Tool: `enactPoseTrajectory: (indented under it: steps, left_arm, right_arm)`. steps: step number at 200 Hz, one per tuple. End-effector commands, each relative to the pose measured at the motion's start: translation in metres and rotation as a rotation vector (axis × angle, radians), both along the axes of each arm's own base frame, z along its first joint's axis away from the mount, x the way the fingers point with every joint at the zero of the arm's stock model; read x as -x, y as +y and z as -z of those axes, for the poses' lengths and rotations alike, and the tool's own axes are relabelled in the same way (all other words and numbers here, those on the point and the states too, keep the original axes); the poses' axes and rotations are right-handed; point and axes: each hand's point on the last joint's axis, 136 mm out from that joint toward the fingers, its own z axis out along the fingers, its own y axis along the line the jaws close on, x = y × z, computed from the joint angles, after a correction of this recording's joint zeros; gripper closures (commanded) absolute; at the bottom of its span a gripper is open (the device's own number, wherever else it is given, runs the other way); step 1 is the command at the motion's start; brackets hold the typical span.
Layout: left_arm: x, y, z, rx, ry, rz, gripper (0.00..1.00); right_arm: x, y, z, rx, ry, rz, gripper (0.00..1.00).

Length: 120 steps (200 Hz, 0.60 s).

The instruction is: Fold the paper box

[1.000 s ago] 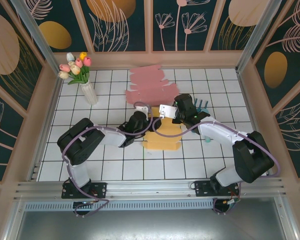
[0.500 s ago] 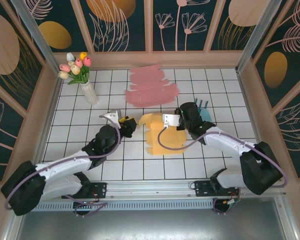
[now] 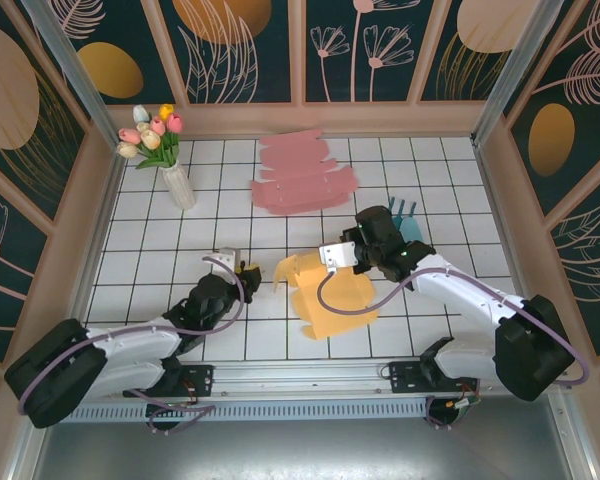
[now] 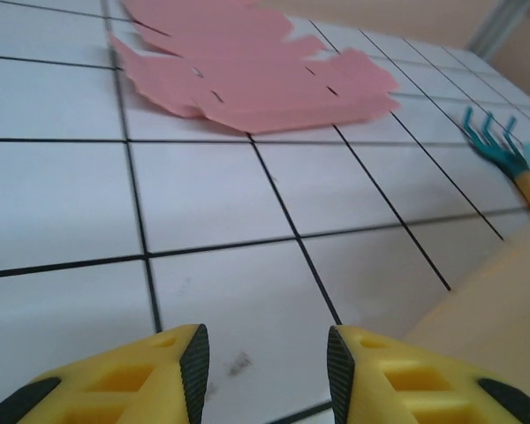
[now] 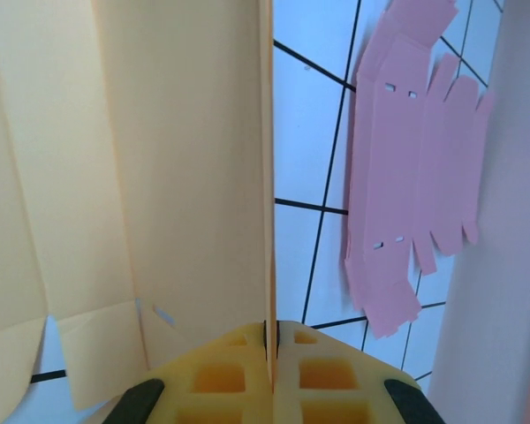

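Left arm, right arm: white links, black joints, lilac cables; yellow tool fingers, black pads.

A white worktop ruled with black grid lines sits inside dark teal walls printed with pale flowers and gold ovals, framed in light wood, with slanting metal posts at the far corners and a ribbed metal rail along the near edge.

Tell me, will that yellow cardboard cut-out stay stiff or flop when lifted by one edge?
Probably floppy and light: the yellow box blank looks thin as paper where the right gripper pinches its edge. It would likely bend along its creases; one flap curls upward. A push might slide it easily over the smooth tiled table.
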Motion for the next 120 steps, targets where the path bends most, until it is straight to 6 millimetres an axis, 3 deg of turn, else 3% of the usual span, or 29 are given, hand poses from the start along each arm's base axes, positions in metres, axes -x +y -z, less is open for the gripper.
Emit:
enactPoseTrajectory:
  steps: [1,75,120]
  left_arm:
    - [0.005,-0.024,-0.020,0.061,-0.081,0.138,0.58]
    - [0.015,-0.041,-0.001,0.010,-0.073,0.265,0.57]
    - [0.025,-0.053,0.000,0.039,-0.073,0.350,0.57]
  right_arm:
    - [0.003,-0.003,0.007,0.037,0.030,-0.011,1.00]
    - [-0.006,-0.006,0.019,0.075,-0.191,-0.068,1.00]
    - [-0.011,0.002,-0.007,-0.001,-0.353,-0.089,1.00]
